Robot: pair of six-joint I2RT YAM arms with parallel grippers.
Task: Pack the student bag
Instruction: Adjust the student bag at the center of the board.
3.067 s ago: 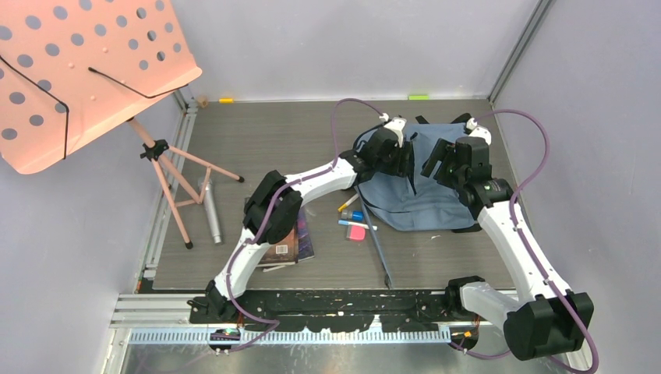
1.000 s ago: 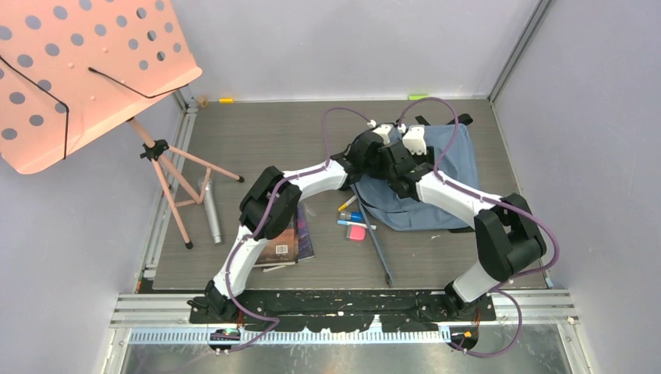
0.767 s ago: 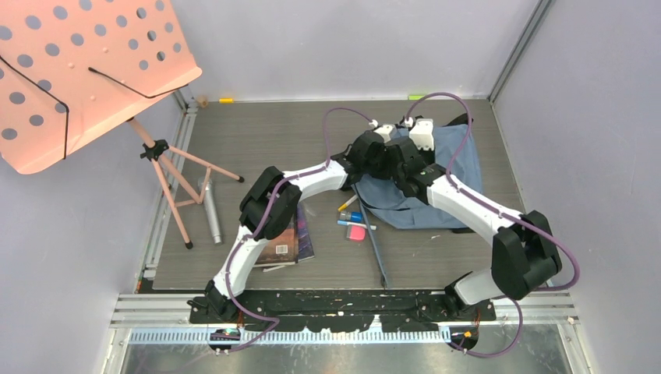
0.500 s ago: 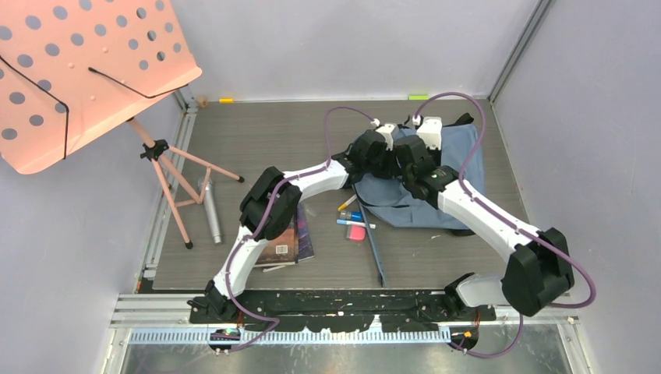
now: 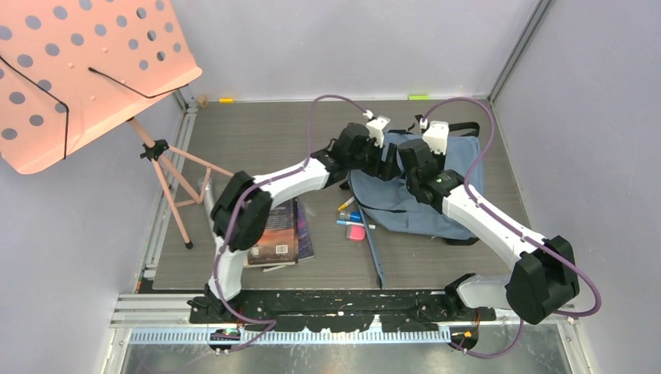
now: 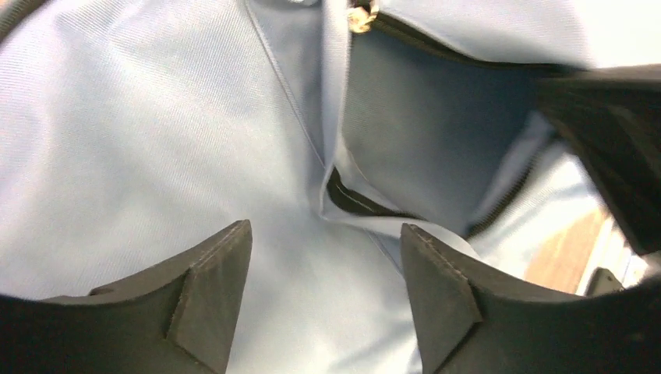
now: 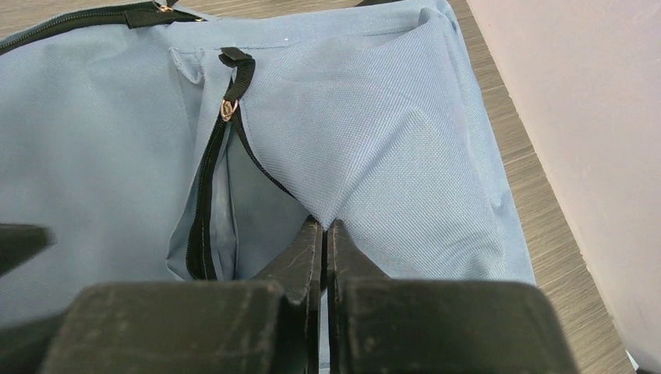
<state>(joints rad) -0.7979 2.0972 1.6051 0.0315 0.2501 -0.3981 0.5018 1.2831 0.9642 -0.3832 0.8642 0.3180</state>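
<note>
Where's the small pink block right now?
In the top view, the small pink block lies mid-table, just left of the grey-blue fabric backpack, beside a blue marker and right of the stacked books.

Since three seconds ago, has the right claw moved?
Yes. The right claw mainly turned, staying over the student bag, roughly below the green tape marker.

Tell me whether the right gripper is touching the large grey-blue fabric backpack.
Touching. The right wrist view shows the right gripper shut on a peaked fold of the grey-blue fabric backpack, beside its open black zipper.
</note>
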